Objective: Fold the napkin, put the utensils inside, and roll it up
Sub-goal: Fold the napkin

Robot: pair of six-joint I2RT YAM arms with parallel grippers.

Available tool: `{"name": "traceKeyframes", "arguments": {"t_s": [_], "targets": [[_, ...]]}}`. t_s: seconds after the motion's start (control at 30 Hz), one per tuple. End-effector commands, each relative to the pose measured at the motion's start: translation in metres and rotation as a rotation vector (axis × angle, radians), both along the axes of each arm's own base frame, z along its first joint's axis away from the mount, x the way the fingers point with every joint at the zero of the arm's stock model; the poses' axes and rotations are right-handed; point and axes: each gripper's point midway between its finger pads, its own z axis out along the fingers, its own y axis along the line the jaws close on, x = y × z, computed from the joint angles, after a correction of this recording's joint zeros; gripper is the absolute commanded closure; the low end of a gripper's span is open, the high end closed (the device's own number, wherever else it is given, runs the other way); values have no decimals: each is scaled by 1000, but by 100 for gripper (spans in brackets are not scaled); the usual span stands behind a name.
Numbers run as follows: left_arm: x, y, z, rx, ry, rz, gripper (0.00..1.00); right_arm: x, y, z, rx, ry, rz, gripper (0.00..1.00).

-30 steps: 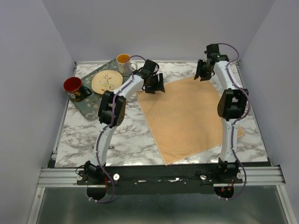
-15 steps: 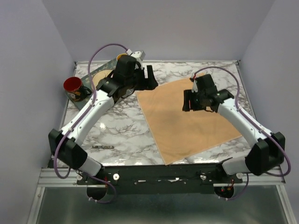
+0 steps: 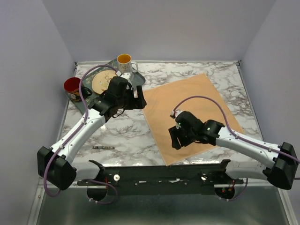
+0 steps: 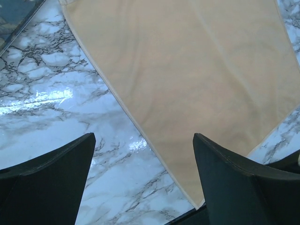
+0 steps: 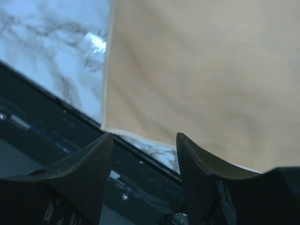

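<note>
White arms (image 3: 86, 131), black joints (image 3: 56, 165), purple cables (image 3: 201, 98).

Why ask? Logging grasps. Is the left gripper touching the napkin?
Apart. Left wrist view: the left gripper hovers open above the napkin, clear of it.

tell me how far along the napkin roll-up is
Done: nothing yet; the napkin lies flat and unfolded. In hand: the left end effector over its left edge and the right end effector over its near corner, both open and empty. Left: folding, fetching the utensil off the table, rolling.
</note>
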Motion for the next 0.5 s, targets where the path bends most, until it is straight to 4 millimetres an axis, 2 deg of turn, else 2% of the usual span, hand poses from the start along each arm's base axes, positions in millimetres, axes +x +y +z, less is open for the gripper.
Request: {"name": "traceKeyframes", "arguments": {"t_s": [0.0,0.07,0.13,0.3,0.47], "targets": [[8,10,15,-18,-60,44,5,-45,24,-20,-110,-6,129,41],[9,11,15,-23,-61,40,5,-59,33,-29,-156,-13,193,51],[10,11,12,-20,-53,37,5,-66,39,-34,-181,-19,233,52],[9,15,5,-5,-46,39,5,-88,60,-47,-239,-28,380,49],[9,19,-3,4,-36,51,6,-90,71,-62,-264,-39,451,44]]}}
